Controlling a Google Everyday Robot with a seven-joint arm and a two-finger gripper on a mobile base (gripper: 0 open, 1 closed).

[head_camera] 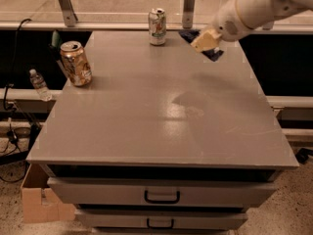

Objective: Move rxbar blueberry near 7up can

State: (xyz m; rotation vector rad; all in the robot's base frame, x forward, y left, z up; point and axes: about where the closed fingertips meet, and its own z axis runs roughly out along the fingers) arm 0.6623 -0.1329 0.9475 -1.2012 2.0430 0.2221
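In the camera view, the grey desk (161, 116) is filling most of the scene, with two drawers showing below its near edge, each carrying a dark handle (162, 197). The white arm (259, 6) is reaching in from the upper right, past the desk's far right corner. At its end the gripper (203, 41) is hanging over the far right part of the top, a little in from the far edge. Its tan fingers (208, 37) are clenching the rxbar blueberry (213, 55). The dark navy wrapper is sticking out on both sides of the fingers, one end pointing toward the far edge and the other toward the right edge. The bar is held clear of the surface.

The 7up can (157, 26) is standing upright near the middle of the far edge, to the left of the gripper, with a clear gap of bare desk between can and bar. A gold-tan dented can (76, 63) is standing upright close to the left edge, well apart from both.

Off the desk, a small plastic water bottle (39, 84) is leaning on a ledge beyond the left edge. A cardboard box (36, 199) is sitting on the floor below the near left corner.
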